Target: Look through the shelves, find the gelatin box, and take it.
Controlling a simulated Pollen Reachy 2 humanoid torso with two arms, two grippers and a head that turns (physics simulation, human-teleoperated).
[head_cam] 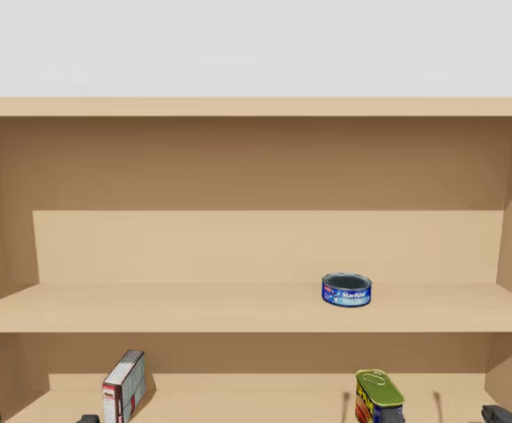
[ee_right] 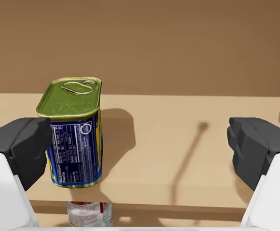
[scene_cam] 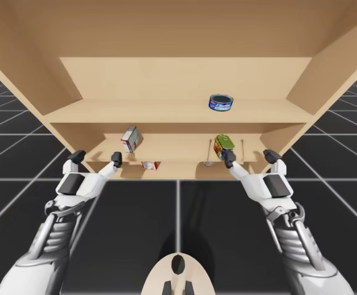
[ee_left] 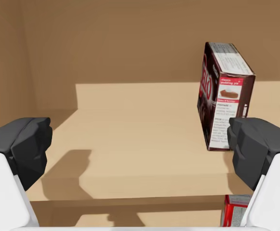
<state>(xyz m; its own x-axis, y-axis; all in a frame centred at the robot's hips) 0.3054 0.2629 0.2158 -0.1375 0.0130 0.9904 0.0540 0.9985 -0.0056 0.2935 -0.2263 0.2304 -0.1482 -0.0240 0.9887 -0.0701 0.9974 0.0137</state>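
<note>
As the high camera looks down, both my arms reach toward the wooden shelf [scene_cam: 166, 112]. My left gripper [scene_cam: 96, 158] and my right gripper [scene_cam: 249, 156] are both wide open and hold nothing. A flat blue round can [scene_cam: 220, 102] sits on the top board. On the board below, a dark box [scene_cam: 129, 139] stands ahead of my left gripper. A blue tin with a green top [scene_cam: 223, 146] stands by my right gripper. The small red box [scene_cam: 150, 165], which looks like the gelatin one, peeks out under that board, near my left gripper.

From my head, the blue round can [head_cam: 346, 290] sits on the upper board. The dark box [head_cam: 123, 388] and the blue tin [head_cam: 378, 397] stand on the board below it, well apart.

From my left wrist, the left gripper [ee_left: 140, 139] has its fingers far apart with nothing between them. The dark box [ee_left: 224, 96] stands ahead, close to one finger. A corner of the small red box [ee_left: 236, 209] shows under the board's front edge.

From my right wrist, the right gripper [ee_right: 140, 139] is just as wide open and holds nothing. The blue tin [ee_right: 74, 139] stands ahead, close to one finger. A red and white can [ee_right: 89, 214] shows under the board, below the tin.
</note>
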